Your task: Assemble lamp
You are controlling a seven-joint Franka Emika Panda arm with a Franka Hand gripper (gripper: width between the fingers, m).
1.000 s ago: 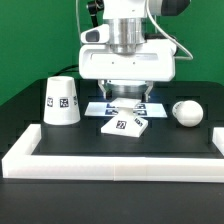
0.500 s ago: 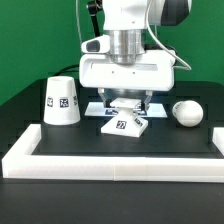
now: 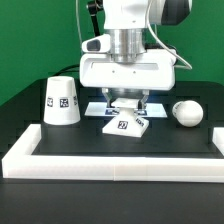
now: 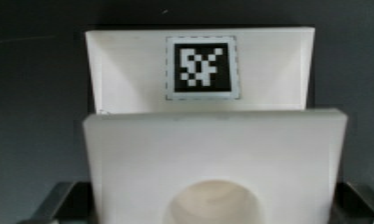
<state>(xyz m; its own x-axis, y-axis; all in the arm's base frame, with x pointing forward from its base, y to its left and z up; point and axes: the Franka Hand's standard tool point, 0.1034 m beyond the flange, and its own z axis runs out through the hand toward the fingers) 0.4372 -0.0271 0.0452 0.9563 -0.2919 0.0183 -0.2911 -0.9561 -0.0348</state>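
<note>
The lamp base (image 3: pixel 124 125), a small white pedestal with a tag, lies on the black table in the middle. It fills the wrist view (image 4: pixel 202 120), its tag on the far part and a rounded socket near the camera. My gripper (image 3: pixel 127 103) is low over it and closed on it. The dark fingers (image 4: pixel 63 203) stand on either side of the base, against its edges. The gripper centre in the wrist view (image 4: pixel 205 205) lies over the socket. The round bulb (image 3: pixel 186 112) rests at the exterior view's right. The tapered shade (image 3: pixel 61 101) stands mouth down at the left.
The marker board (image 3: pixel 158 106) lies flat behind the base, mostly under the gripper. A long white border rail (image 3: pixel 110 164) runs along the table's front and up both sides. A green wall stands behind.
The gripper came down onto the base between one second and half a second ago. Since then it has held still. The base looks unmoved.
</note>
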